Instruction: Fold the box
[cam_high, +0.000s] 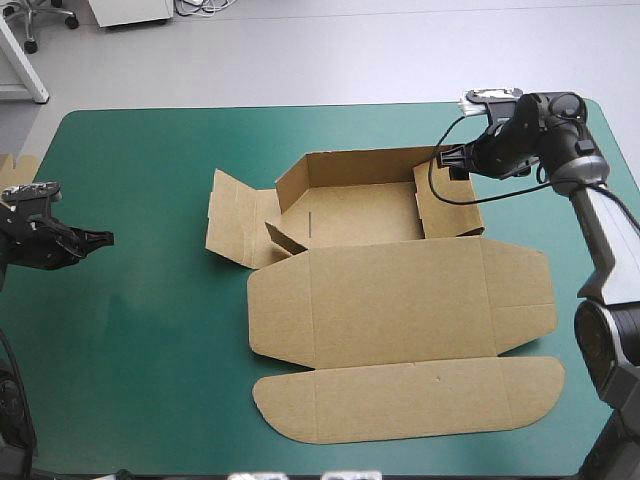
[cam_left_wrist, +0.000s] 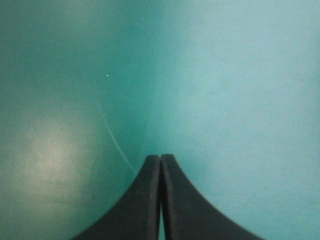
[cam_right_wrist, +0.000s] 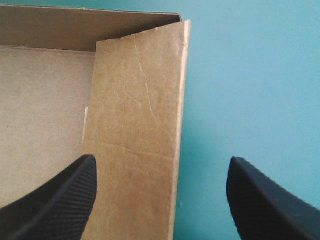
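R gripper (cam_right_wrist: 162, 162) spread wide astride box's (cam_high: 400, 310) side wall (cam_right_wrist: 135, 100)
Centre the wall before you pinch; L gripper (cam_left_wrist: 160, 158) fully closed, holding nothing.

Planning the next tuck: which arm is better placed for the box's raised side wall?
Likely right: the right gripper is open astride that wall of the box; the left gripper is shut over teal-green cover, far off.

The right wrist catches only 1 corner of the brown cardboard box (cam_right_wrist: 135, 100); a brown board scrap (cam_high: 20, 168) is cut off at the teal-green table's (cam_high: 150, 380) left edge.
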